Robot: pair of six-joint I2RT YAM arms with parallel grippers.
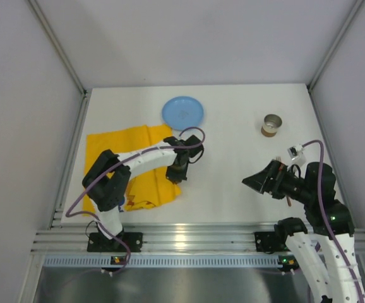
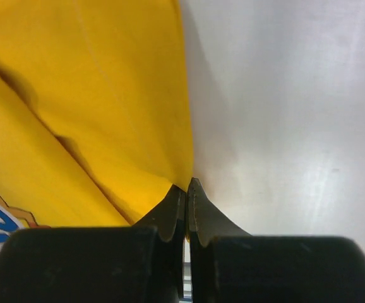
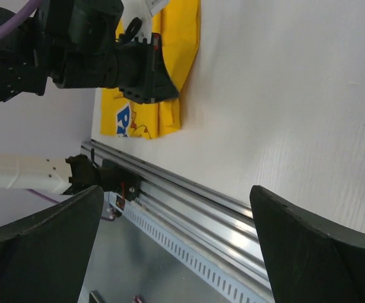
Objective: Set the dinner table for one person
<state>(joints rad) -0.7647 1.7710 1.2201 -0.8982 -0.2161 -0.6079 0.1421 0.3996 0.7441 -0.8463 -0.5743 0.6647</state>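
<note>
The top view sits above and behind the 2 arms [image 1: 138,161], facing down and forward. It is far enough back to hold the whole table [image 1: 233,126], the mat [image 1: 116,151] and the near rail [image 1: 195,240]. The left wrist view is very close, looking past its own fingers [image 2: 170,214] at the mat's edge and bare table. The right wrist view looks low across the table toward the left gripper [image 3: 160,88], mat and rail. All 3 views share the mat's edge.

A yellow mat [image 1: 119,145] with blue print, a blue plate [image 1: 182,112], a white dinner table [image 1: 233,183].
</note>
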